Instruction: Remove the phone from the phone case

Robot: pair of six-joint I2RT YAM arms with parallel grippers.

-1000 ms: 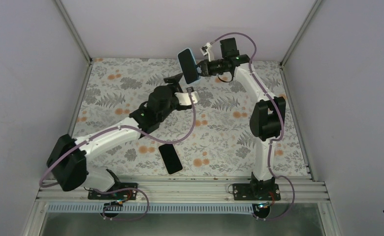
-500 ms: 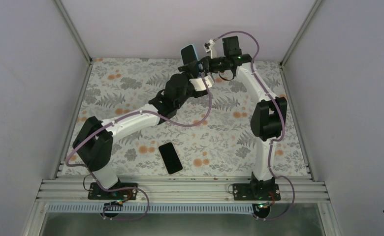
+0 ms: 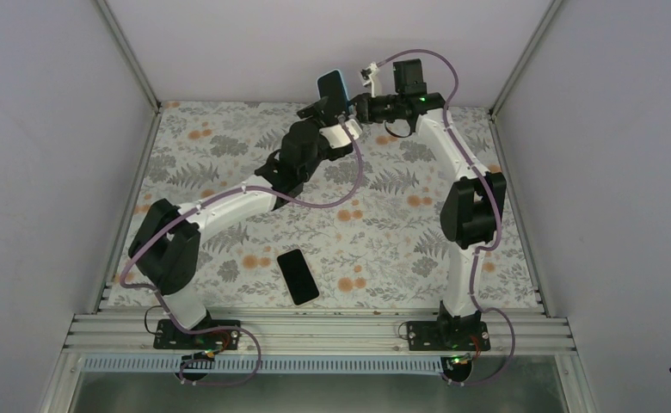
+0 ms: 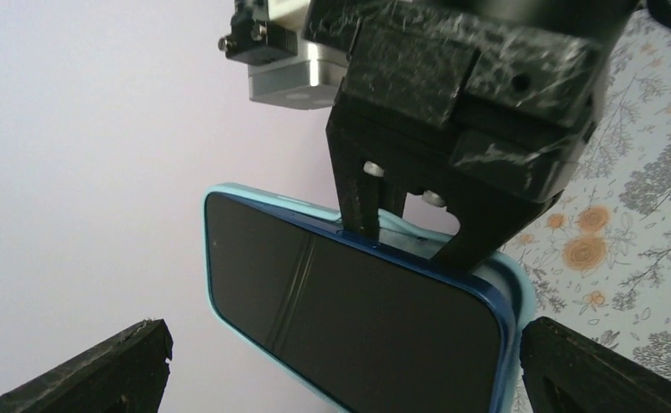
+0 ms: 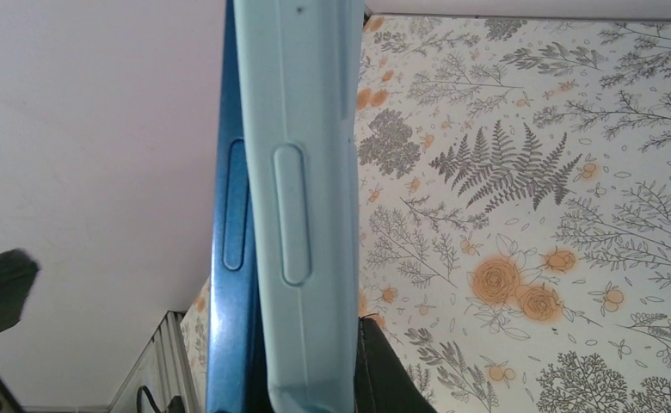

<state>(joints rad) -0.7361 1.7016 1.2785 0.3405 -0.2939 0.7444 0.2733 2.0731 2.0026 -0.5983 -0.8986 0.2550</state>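
Floral mat (image 3: 384, 232) lies flat between plain grey walls (image 3: 48, 129). Black phone (image 3: 298, 276) lies on it near the front rail (image 3: 315, 325).

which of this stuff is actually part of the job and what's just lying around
Part of the job:
- phone, dark screen, inside its case
- phone case, light blue, held up off the table
- right fingers, clamped on the case's long edge
- left fingers, open on either side of the phone

Just lying about:
- black slab, phone-like, flat near the front
- floral table cover
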